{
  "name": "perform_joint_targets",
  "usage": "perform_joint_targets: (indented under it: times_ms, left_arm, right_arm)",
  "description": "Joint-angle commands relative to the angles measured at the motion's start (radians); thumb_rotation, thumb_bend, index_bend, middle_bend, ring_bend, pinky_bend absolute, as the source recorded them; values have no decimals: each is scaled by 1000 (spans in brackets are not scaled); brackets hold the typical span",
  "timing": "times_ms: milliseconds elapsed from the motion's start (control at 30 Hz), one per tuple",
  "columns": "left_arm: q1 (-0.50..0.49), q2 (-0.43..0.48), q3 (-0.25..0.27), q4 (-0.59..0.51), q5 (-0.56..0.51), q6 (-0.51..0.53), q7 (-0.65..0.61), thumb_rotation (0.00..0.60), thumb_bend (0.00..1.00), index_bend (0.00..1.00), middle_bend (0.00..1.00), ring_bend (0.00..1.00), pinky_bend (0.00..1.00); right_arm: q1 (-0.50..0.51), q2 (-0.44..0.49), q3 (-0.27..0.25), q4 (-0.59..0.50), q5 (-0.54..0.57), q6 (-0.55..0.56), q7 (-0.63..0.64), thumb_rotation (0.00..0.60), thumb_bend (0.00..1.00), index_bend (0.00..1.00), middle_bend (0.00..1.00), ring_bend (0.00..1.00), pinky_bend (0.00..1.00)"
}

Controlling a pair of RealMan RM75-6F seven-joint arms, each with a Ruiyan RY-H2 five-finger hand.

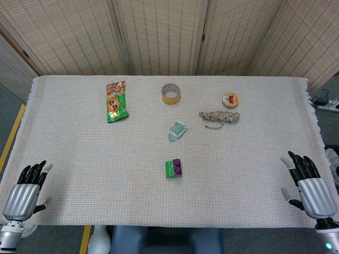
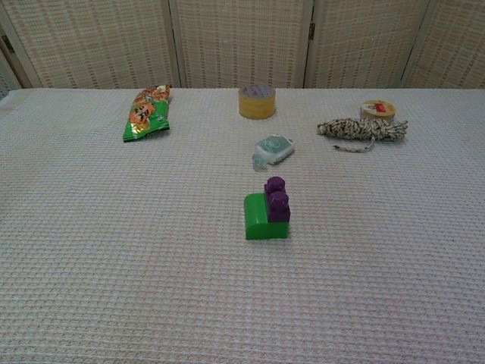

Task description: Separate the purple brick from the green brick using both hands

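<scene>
In the head view, the green brick is lying near the middle of the table, somewhat toward the near edge, with the purple brick sitting pressed against its right part. Both hands are waiting well apart from it: the left hand is hovering by the near left corner, the right hand by the near right corner. Each is showing its back to the camera with fingers extended and slightly spread, holding nothing. Farther back are lying a snack packet, a tape roll, a small sachet, a coil of rope and a round tin.

In the chest view, neither hand is showing. The purple brick is standing on top of the green brick, toward its right side, studs up. I judge the reach has not begun. Doing it well likely means bringing both hands inward together, one pinning the green base low on its exposed left part, the other pinching the purple piece and pulling straight upward, so the pair is not sliding on the woven cloth.
</scene>
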Motion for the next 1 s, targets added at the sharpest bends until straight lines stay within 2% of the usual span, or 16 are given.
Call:
perform_joint_targets:
  times_ms: [33, 233, 400, 533, 667, 800, 1000]
  left_arm:
    - [-3, -1, 1, 0, -3, -8, 10, 600, 280, 0, 0, 0, 0]
    - [-12, -9, 15, 5, 42, -6, -6, 600, 280, 0, 0, 0, 0]
    - [-19, -17, 31, 42, 94, 3, -49, 600, 280, 0, 0, 0, 0]
    - [-40, -33, 51, 83, 168, 9, -129, 600, 279, 0, 0, 0, 0]
    - [-107, -15, 68, 67, 222, -69, -174, 600, 280, 0, 0, 0, 0]
    - [-168, -5, 54, 21, 250, -127, -133, 600, 280, 11, 0, 0, 0]
    - [-278, -30, 14, -38, 288, -222, -85, 600, 280, 127, 0, 0, 0]
  right_arm:
    - [1, 0, 0, -1, 1, -4, -3, 600, 385, 0, 0, 0, 0]
    - [-9, 6, -7, -1, -16, 13, 6, 600, 385, 0, 0, 0, 0]
    - [3, 13, -6, -7, -8, -15, 9, 600, 385, 0, 0, 0, 0]
    - [-2, 14, -8, -18, -36, 11, 19, 600, 385, 0, 0, 0, 0]
    - [-1, 13, -17, -14, -54, 8, 23, 600, 385, 0, 0, 0, 0]
    - [2, 14, -21, -12, -55, -1, 23, 600, 384, 0, 0, 0, 0]
    - [2, 11, -16, -12, -40, -9, 18, 600, 385, 0, 0, 0, 0]
